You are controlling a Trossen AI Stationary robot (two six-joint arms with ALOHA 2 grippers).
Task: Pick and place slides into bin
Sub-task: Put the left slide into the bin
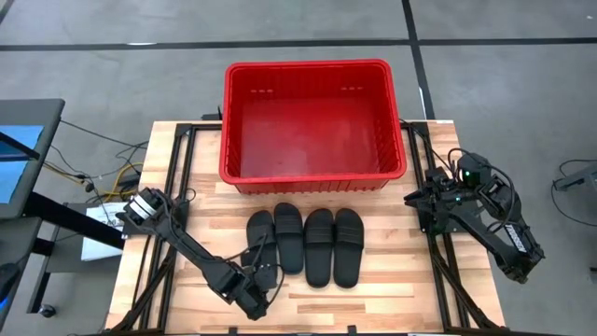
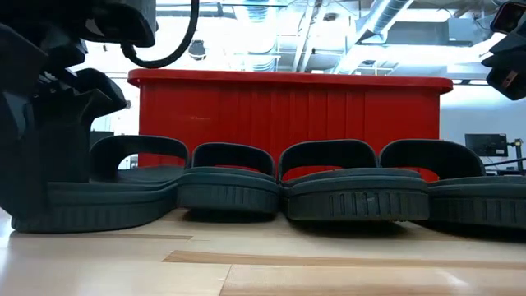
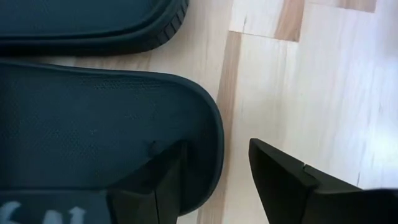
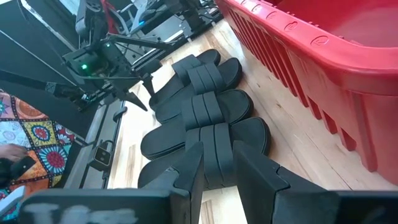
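Left hand (image 1: 262, 283) open astride near end of leftmost black rubber slide (image 1: 258, 237), hiding it. Right hand (image 1: 427, 196) parted, empty, beside red plastic bin (image 1: 315, 174) on wooden bench (image 1: 392, 289).

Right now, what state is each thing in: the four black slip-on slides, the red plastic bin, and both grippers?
Four black slip-on slides: all on the table, side by side in a row, none binned.
Leftmost slide: heel edge between the left gripper's fingers.
Red plastic bin: upright, nothing inside.
Left gripper: open, straddling the slide's edge.
Right gripper: open, off at the table's right side.
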